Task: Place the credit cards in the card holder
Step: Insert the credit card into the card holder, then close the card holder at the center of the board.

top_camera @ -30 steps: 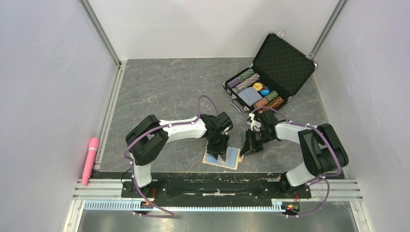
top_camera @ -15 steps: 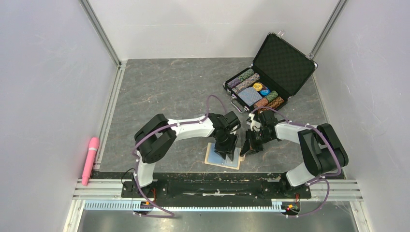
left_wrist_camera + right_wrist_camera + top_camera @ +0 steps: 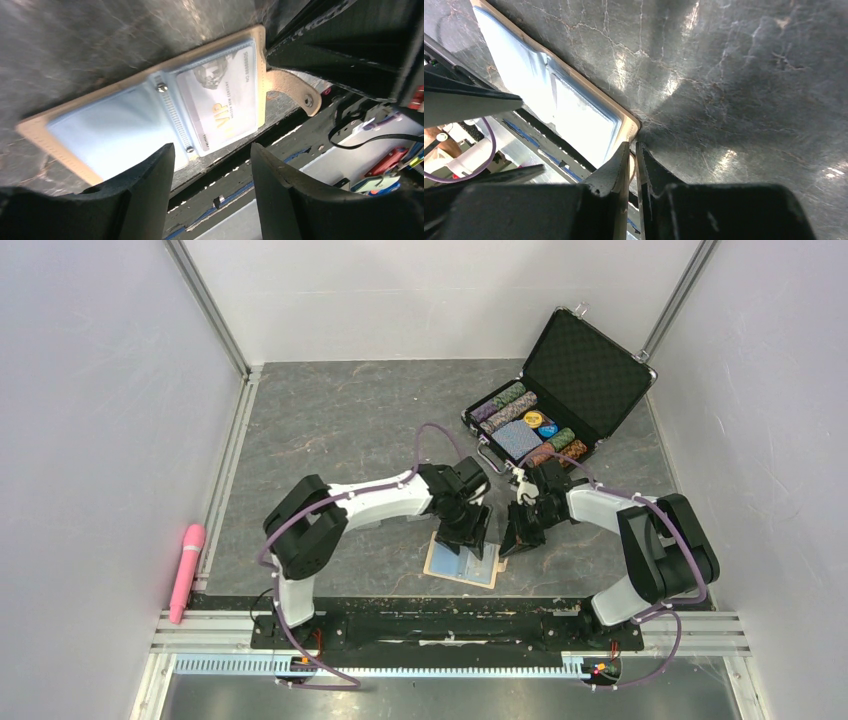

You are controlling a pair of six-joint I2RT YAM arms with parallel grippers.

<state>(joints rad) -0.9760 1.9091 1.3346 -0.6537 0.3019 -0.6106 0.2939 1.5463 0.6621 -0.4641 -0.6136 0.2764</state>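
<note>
The tan card holder [image 3: 462,563] lies open near the table's front edge, light blue lining up. In the left wrist view a pale credit card [image 3: 220,102] with gold "VIP" lettering sits inside the right pocket of the card holder [image 3: 100,135]. My left gripper [image 3: 211,149] hangs open just above the holder, and nothing is between its fingers. From the top camera the left gripper [image 3: 466,532] is at the holder's far edge. My right gripper [image 3: 632,147] is shut on the holder's tan right edge [image 3: 630,125]; from above the right gripper [image 3: 514,540] is at that side.
An open black poker-chip case [image 3: 560,390] with chips and a blue deck stands at the back right. A pink rod-shaped object [image 3: 187,570] lies along the left rail. The black base rail [image 3: 450,625] runs just in front of the holder.
My left gripper has opened and drawn back from over the holder toward its far edge, leaving the card in the pocket. The right gripper has stayed shut on the holder's edge.
</note>
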